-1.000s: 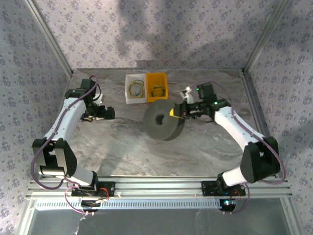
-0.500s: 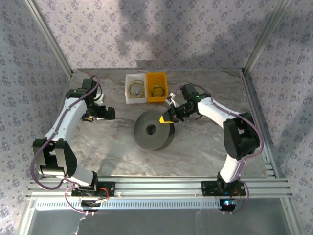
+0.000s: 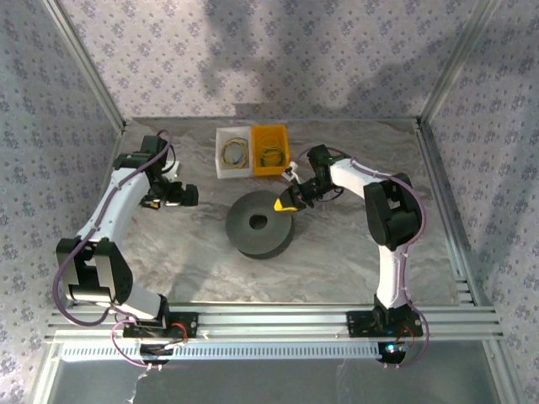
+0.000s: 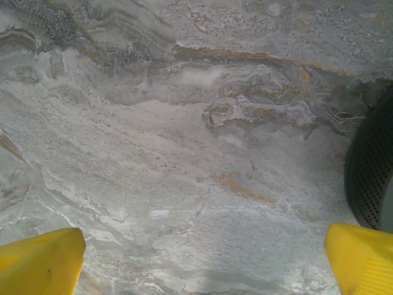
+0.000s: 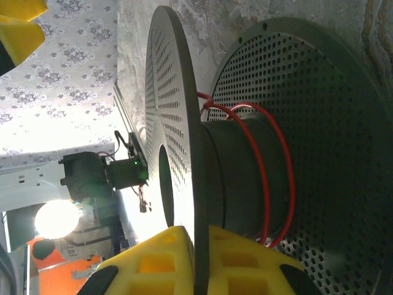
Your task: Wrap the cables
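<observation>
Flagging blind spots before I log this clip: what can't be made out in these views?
Top view: cables in the white bin and yellow bin, too small to count.
Right wrist view: ends of the red wire, hidden behind the spool core and flange.
Left wrist view: the spool is cut off by the right edge, the left gripper by the bottom edge.

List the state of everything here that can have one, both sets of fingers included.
Spool: lying flat, hole up.
Red wire: looped loosely round the Spool's core.
Right gripper: fingers shut on the Spool's upper flange.
Left gripper: fingers open, empty, over the table.
White bin: holds a coiled yellow cable.
Yellow bin: holds a coiled cable.
</observation>
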